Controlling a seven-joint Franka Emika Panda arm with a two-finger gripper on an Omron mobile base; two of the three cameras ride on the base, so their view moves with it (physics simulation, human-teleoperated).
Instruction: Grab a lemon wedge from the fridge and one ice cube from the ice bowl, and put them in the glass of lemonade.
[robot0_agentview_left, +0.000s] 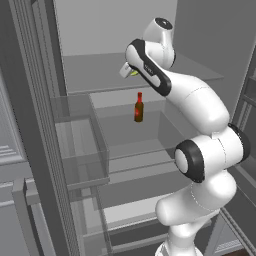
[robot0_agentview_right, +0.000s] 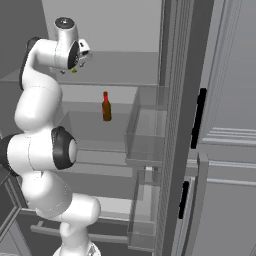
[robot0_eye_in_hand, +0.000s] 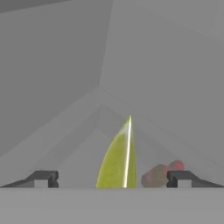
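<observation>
The fridge (robot0_agentview_left: 100, 30) stands open and my arm reaches onto its upper shelf (robot0_agentview_left: 95, 77). A yellow-green lemon wedge (robot0_eye_in_hand: 117, 162) lies on that shelf, straight ahead between my two fingertips (robot0_eye_in_hand: 43, 178). My gripper (robot0_eye_in_hand: 112, 178) is open, with the wedge in the gap and neither tip touching it. From the base, a sliver of the wedge (robot0_agentview_left: 134, 73) peeks out under the hand, and the gripper (robot0_agentview_right: 75, 68) hangs low over the shelf. The ice bowl and the glass of lemonade are out of view.
A small brown bottle (robot0_agentview_left: 138, 108) with a red cap stands on the shelf below, and shows through the glass as the bottle (robot0_eye_in_hand: 159, 173) by my right fingertip. Clear door bins (robot0_agentview_left: 80, 145) flank the opening. Lower shelves and a drawer lie underneath.
</observation>
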